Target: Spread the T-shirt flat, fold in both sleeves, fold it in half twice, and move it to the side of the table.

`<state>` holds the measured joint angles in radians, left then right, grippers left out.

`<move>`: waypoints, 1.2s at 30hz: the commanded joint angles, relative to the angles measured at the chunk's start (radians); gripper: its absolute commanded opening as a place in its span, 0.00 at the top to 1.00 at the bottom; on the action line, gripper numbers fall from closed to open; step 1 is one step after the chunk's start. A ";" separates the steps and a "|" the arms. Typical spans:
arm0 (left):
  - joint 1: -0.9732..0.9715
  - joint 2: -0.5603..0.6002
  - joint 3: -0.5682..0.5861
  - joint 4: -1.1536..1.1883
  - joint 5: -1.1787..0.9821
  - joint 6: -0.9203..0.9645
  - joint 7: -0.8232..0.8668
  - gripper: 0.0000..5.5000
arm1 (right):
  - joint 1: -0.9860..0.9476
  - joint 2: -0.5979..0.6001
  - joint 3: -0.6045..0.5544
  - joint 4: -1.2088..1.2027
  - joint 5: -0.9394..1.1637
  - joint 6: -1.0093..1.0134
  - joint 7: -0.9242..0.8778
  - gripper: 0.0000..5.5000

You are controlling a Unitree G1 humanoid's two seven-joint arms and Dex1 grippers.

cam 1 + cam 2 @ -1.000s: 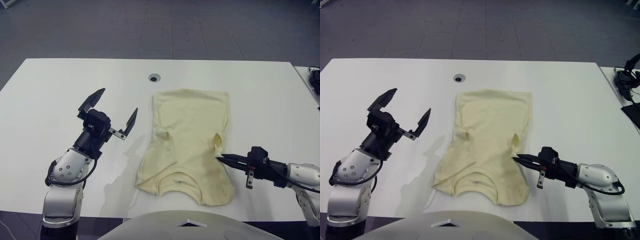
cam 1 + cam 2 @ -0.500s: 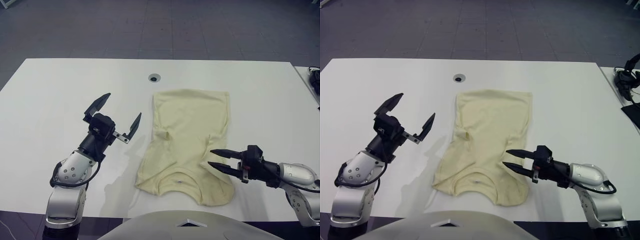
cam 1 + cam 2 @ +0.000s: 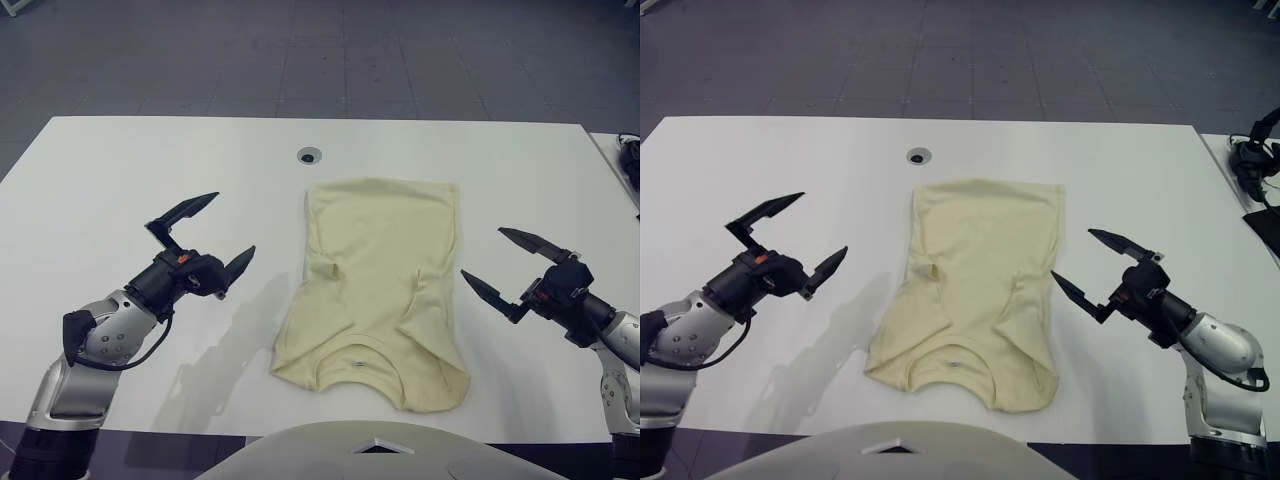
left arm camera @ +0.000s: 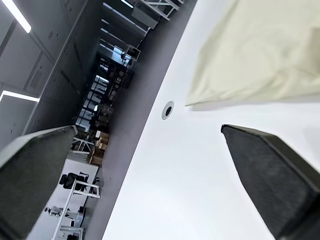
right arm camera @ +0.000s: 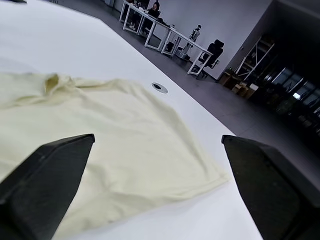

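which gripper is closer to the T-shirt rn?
Right. The right gripper hangs open just off the right edge of the T-shirt; the left gripper, also open, is farther off its left edge.

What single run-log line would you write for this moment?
T-shirt: on table, sleeves folded in | left gripper: open, clear of T-shirt | right gripper: open, clear of T-shirt

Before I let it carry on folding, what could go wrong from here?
1. The T-shirt has its collar end close to the near edge of the table; a tug toward the robot might pull it over.
2. The folded-in sleeve on the robot's right looks bunched, so halving now may trap creases.
3. The left gripper and right gripper hang open, clear of the cloth; a shallow pinch may lift one layer.
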<state>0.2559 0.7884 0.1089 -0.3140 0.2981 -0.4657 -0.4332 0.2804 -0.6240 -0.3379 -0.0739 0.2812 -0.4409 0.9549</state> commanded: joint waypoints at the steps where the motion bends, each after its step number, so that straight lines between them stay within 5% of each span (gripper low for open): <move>1: 0.085 0.164 -0.051 0.061 0.160 -0.283 -0.051 0.02 | 0.045 -0.079 -0.010 0.133 -0.287 -0.614 0.019 0.03; 9: 0.107 0.190 -0.113 0.086 0.271 -0.449 -0.038 0.02 | 0.066 -0.163 0.021 0.353 -0.493 -1.080 0.001 0.03; 22: 0.103 0.164 -0.208 0.141 0.388 -0.537 0.005 0.02 | 0.068 -0.180 0.101 0.369 -0.703 -1.112 -0.191 0.03; 25: 0.072 0.152 -0.251 0.155 0.403 -0.538 0.006 0.12 | 0.072 -0.176 0.133 0.318 -0.725 -1.064 -0.229 0.02; 36: 0.049 0.168 -0.285 0.154 0.398 -0.517 0.011 0.50 | 0.085 -0.240 0.188 0.322 -0.789 -1.017 -0.358 0.37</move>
<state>0.3022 0.9413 -0.1638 -0.1757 0.6641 -0.9971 -0.3986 0.3581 -0.8349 -0.1598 0.2284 -0.4712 -1.4685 0.6059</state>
